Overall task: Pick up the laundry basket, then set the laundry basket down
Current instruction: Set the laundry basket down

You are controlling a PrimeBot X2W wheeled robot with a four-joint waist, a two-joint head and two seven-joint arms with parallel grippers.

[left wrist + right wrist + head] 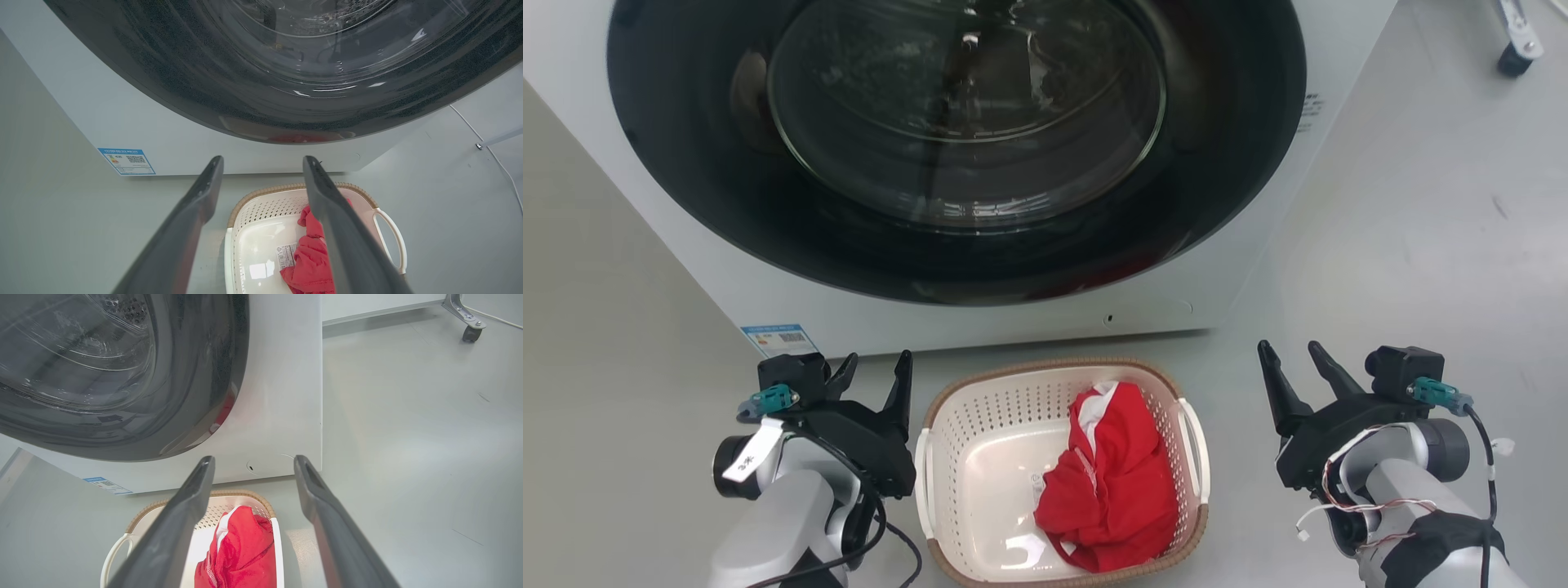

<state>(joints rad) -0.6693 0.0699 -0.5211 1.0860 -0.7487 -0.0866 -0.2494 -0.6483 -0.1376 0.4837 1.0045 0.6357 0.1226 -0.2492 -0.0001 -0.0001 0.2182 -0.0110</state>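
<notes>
The laundry basket [980,457] is cream-white with a brown rim and white side handles. It stands on the grey floor right before the washing machine and holds red clothing [1115,482]. My left gripper [876,367] hovers open just left of the basket's left handle, apart from it. Well to the right of the basket, my right gripper [1294,353] is open with nothing between its fingers. The left wrist view shows the basket [261,237] below and between the left gripper [263,161] fingers. In the right wrist view the basket [212,512] lies low left of the right gripper [253,461].
A white washing machine [1241,245] with a big dark round door [964,122] stands close behind the basket. A caster wheel on a metal leg [1515,49] sits at the far right. A thin cable [490,151] runs along the floor.
</notes>
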